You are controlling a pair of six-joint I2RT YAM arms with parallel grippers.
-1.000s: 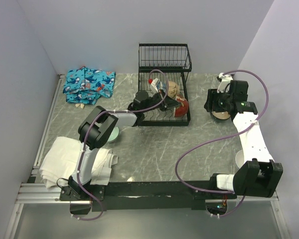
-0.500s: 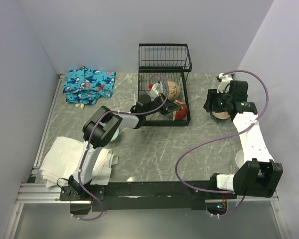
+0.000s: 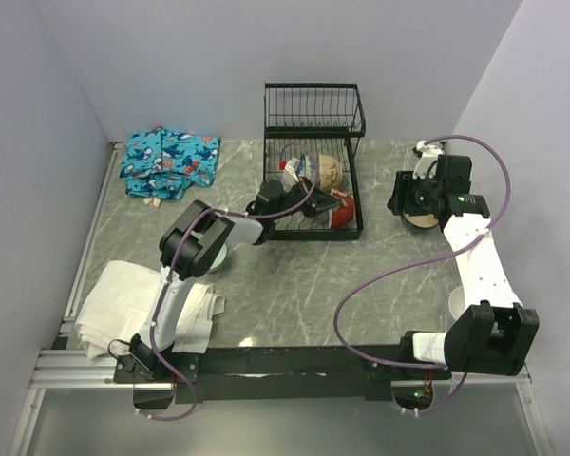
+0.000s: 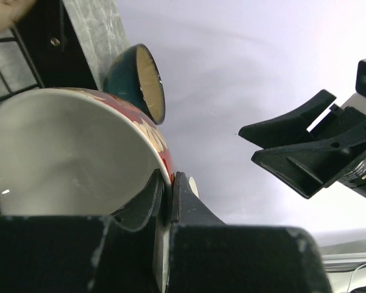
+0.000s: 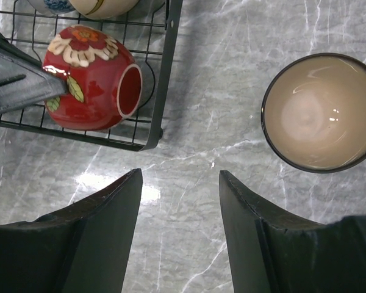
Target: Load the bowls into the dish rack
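My left gripper (image 4: 169,183) is pinched tight on the rim of the red flower bowl (image 4: 67,152), with one finger inside and one outside. The bowl is tipped on its side inside the dish rack (image 5: 165,73), near its corner. My right gripper (image 5: 180,201) is spread wide and holds nothing. Past one fingertip, on the side away from the rack, a cream bowl (image 5: 320,113) with a dark rim sits upright on the gray table (image 5: 219,152).

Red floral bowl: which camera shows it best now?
Right wrist: the red floral bowl lies on its side in the dish rack, pattern and foot clear. Left wrist shows its white inside and pinched rim; top external, a red sliver.
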